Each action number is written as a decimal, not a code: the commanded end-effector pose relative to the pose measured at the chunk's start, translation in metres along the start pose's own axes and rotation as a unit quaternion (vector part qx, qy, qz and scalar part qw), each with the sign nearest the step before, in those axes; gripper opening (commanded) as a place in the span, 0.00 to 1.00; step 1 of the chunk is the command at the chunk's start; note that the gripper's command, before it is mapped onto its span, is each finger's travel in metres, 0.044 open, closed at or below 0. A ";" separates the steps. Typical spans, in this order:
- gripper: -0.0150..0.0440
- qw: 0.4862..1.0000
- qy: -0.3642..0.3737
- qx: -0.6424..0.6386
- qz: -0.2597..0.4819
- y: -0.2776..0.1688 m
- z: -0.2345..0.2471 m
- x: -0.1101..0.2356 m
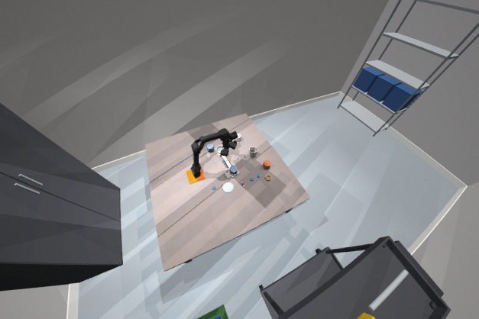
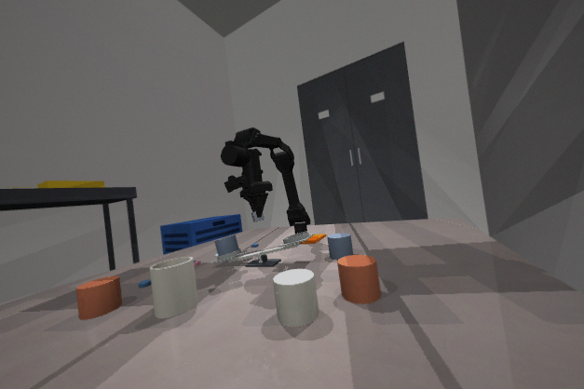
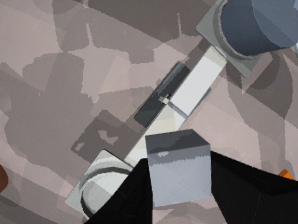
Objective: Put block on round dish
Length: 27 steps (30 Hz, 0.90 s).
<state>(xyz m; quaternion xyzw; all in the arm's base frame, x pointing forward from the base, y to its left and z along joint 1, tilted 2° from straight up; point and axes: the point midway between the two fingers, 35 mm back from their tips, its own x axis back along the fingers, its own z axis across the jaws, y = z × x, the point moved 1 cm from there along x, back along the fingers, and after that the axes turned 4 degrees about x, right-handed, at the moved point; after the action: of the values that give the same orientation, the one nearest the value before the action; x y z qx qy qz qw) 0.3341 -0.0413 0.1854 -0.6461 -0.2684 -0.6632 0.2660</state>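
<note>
The end effector (image 3: 178, 185) pinches the grey block (image 3: 178, 168) and holds it in the air over the balance (image 3: 193, 90). The round dish (image 1: 228, 187) is well apart on the surface (image 1: 198, 225). I think the danger is a swing too low, which knocks the other cup (image 3: 262, 18) still on its end, or the small block slips from the fingers on the way.

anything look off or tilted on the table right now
The balance beam sits askew: its end under the remaining cup is down, the bare pad is up. One cup stands off the balance on the table. The gripper holds the grey block in the air. Nothing looks spilled or damaged.
</note>
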 end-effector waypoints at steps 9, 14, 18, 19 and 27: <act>0.25 1.000 -0.009 0.002 -0.002 0.041 -0.070 -0.020; 0.25 1.000 -0.012 0.002 -0.004 0.054 -0.103 -0.027; 0.25 1.000 -0.014 0.001 -0.004 0.061 -0.130 -0.033; 0.25 1.000 -0.014 0.001 -0.004 0.062 -0.136 -0.035; 0.25 1.000 -0.019 0.001 -0.004 0.069 -0.192 -0.046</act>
<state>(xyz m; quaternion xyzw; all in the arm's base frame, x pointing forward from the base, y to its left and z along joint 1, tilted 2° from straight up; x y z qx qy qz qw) 0.2599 -0.2123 0.1422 -0.6544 -0.2769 -0.6557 0.2551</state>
